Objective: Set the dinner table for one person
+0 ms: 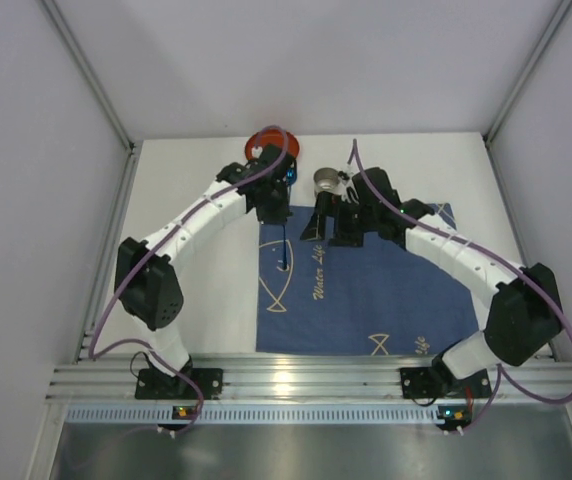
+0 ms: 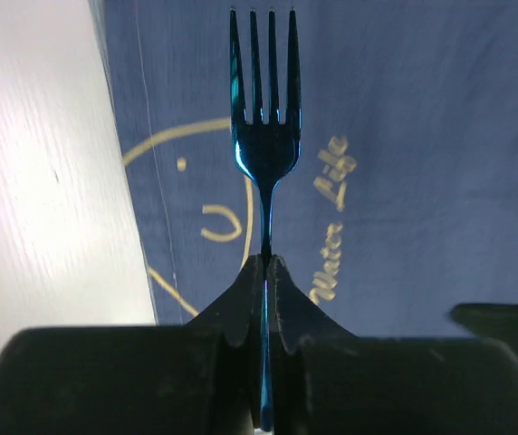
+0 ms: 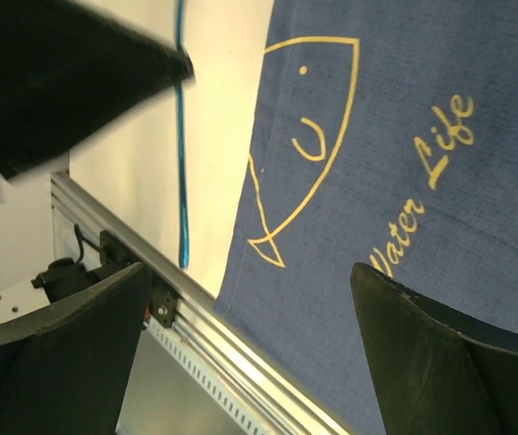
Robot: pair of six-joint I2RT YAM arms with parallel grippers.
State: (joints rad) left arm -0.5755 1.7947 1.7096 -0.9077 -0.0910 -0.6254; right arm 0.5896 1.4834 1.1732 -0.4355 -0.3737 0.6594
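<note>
Over the placemat (image 2: 422, 136), the left gripper (image 2: 265, 263) hides the fork (image 2: 264, 118) handle's middle.

Even bright light, near fingers (image 3: 60, 353) blurred, rail glare

— Which colours are seen on the arms?
— White shells are seen on the left arm (image 1: 201, 215) and the right arm (image 1: 456, 255), joined by bulky black joint housings (image 1: 149, 283).
— And cabling?
— A purple cable (image 1: 103, 315) is looped along each arm. Black bases (image 1: 178, 382) are bolted at the desk's near edge, with small lit indicators (image 1: 178, 410) below. Matte black, wedge-shaped fingers (image 3: 440, 353) are shown.
</note>
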